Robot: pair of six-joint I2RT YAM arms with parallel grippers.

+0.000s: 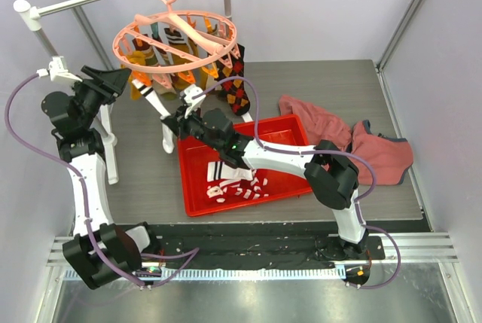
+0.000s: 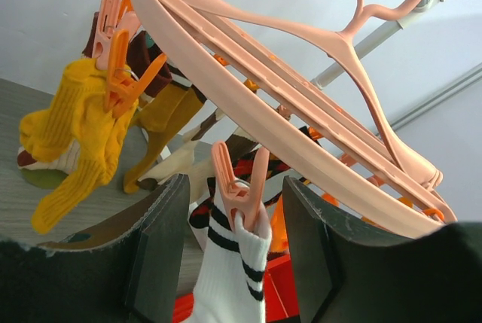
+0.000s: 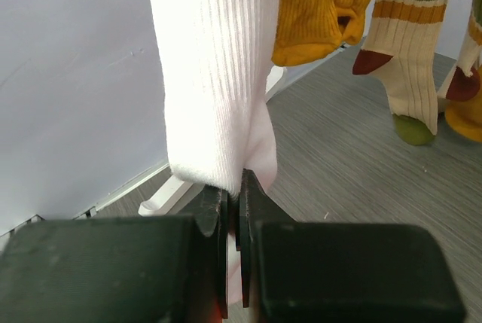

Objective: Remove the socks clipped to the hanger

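Hanger (image 2: 226, 74), one; right end effector (image 3: 235, 191) pinching one white sock (image 3: 211, 97), left end effector (image 2: 233, 240) spread

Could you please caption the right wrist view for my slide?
Right tool pinches the white sock around its middle; mustard sock behind.

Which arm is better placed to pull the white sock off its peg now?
Right. Its fingers are shut on the middle of the white ribbed sock with dark bands. The left fingers stand open on both sides of the salmon-pink plastic peg, holding no fabric.
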